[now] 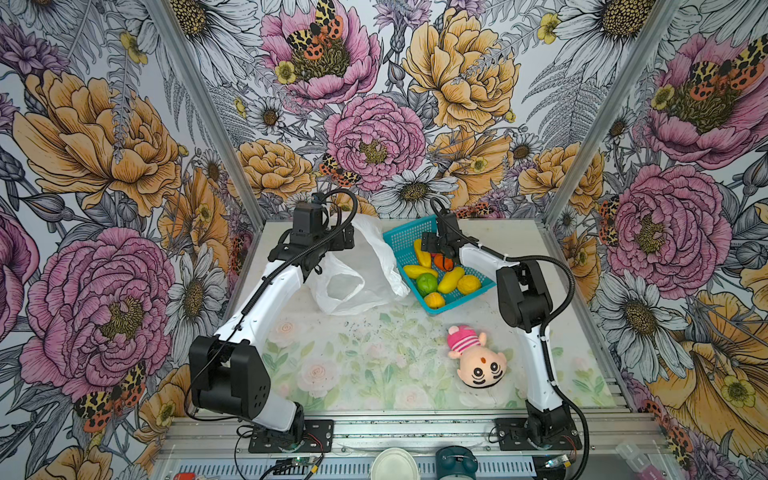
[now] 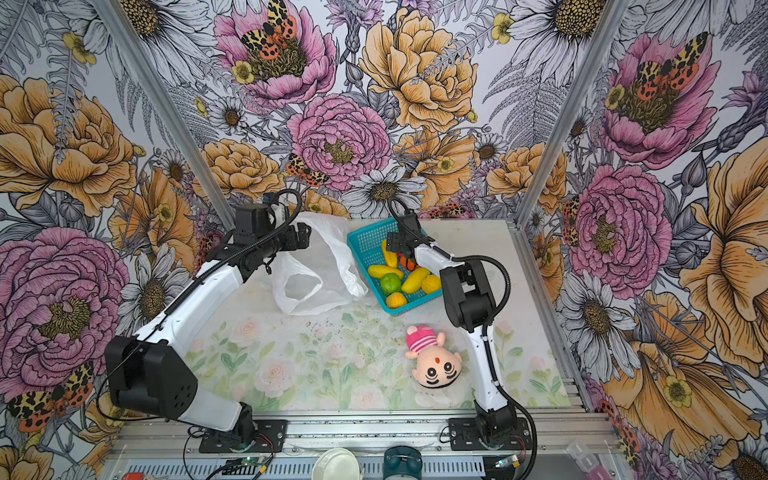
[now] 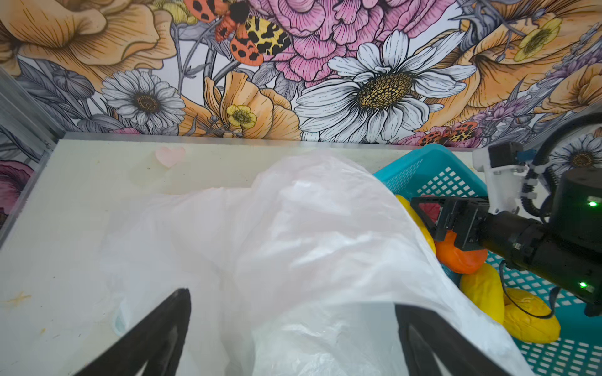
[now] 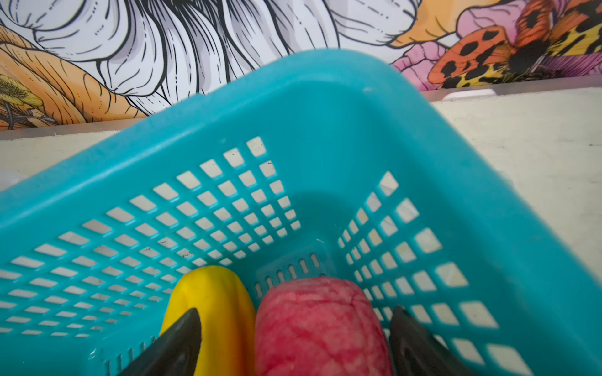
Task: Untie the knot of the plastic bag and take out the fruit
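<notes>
on the table (image 1: pixel 365 361), a basket (image 4: pixel 325 97) holds pink-red fruit (image 4: pixel 319 325) flanked by the wide-spread right gripper (image 4: pixel 294 311).

Robot lab cell (framed floral walls (image 1: pixel 374 124))

The plastic bag (image 1: pixel 380 257), at the centre of both top views, is thin translucent white film, crinkled, with a soft sheen. Just right of it, the basket (image 1: pixel 401 241) is smooth teal moulded plastic, pierced in a mesh. The fruit (image 1: pixel 427 284) in it looks smooth and glossy, but the pink-red fruit (image 4: pixel 321 325) is mottled and bumpy. The doll (image 1: pixel 478 361), lower right, is matt plush cloth. The table (image 1: pixel 353 374) is matt, printed and speckled. The front rails (image 1: pixel 415 430) are ribbed bare metal.
</notes>
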Available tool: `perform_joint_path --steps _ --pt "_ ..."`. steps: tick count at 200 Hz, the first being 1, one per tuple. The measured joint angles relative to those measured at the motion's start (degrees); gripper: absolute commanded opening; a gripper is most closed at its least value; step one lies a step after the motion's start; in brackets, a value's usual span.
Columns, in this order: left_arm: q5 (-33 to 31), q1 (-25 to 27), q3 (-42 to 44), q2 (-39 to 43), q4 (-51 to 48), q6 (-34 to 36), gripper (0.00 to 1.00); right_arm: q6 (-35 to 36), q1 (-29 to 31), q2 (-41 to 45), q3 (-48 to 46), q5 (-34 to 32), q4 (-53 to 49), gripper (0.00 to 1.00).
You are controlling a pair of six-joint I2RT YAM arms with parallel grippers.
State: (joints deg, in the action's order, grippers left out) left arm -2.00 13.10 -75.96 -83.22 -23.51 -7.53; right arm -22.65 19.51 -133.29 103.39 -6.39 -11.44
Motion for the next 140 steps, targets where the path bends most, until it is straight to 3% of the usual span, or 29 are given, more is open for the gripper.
perform_joint_path --steps 41,71,98,102,140 --pt "-8.2 2.7 11.7 16.9 8.5 1.3 0.99 0.0 0.0 0.6 -1.5 0.0 1.4 0.90" --pt "-16.0 1.8 27.1 31.3 21.4 0.6 0.99 0.1 0.0 3.2 -6.8 0.1 5.5 0.91" --pt "-23.3 -1.7 40.9 40.1 28.5 -1.7 0.99 0.2 0.3 9.2 -16.6 0.6 9.7 0.93" --pt "-24.8 -2.5 42.8 40.9 29.6 -1.8 0.99 0.2 0.5 10.3 -17.5 0.2 9.4 0.98" --pt "-35.6 -9.8 59.7 43.5 37.3 -1.3 0.99 -1.4 4.2 24.3 -25.0 -2.6 9.0 0.99"
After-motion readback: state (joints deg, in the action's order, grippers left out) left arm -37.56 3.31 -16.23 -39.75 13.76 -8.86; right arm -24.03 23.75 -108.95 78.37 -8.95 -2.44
